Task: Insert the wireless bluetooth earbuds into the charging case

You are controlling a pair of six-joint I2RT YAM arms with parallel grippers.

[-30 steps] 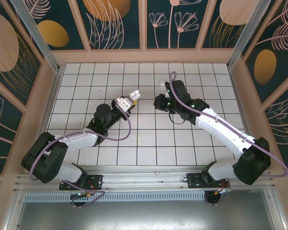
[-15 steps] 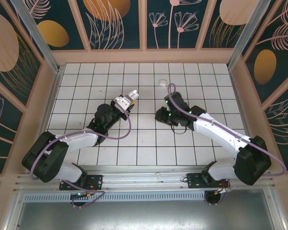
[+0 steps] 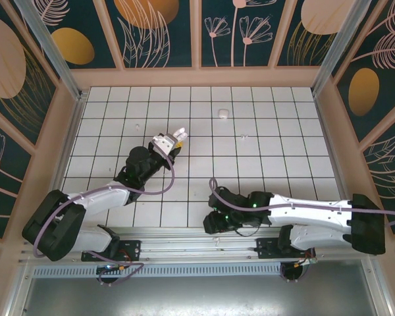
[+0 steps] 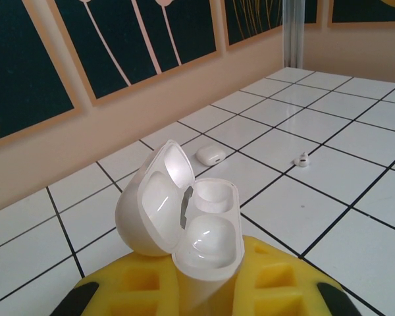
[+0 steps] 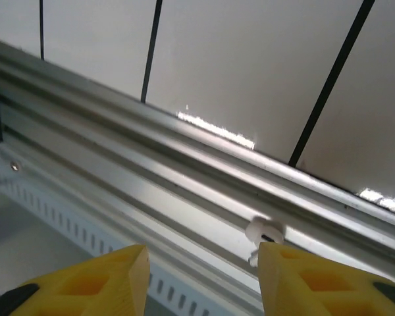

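Left end effector [image 3: 169, 141] is closed on the charging case [image 4: 207, 240], which is held clear of the table [image 3: 283, 158] left of centre, with its lid [image 4: 155, 201] swung open.

One earbud [image 4: 303, 158] is noted on open tile beyond the case. A rounded white piece [image 4: 210, 155] lies apart from it, nearer the back wall. Wide free tile is seen across the right half.

Right end effector [image 5: 203, 253] is held low over the aluminium rail [image 5: 118, 131] at the near table edge, fingers parted, nothing clamped. A small white bit [image 5: 263, 230], possibly another earbud, sits on the rail just at the right fingertip.
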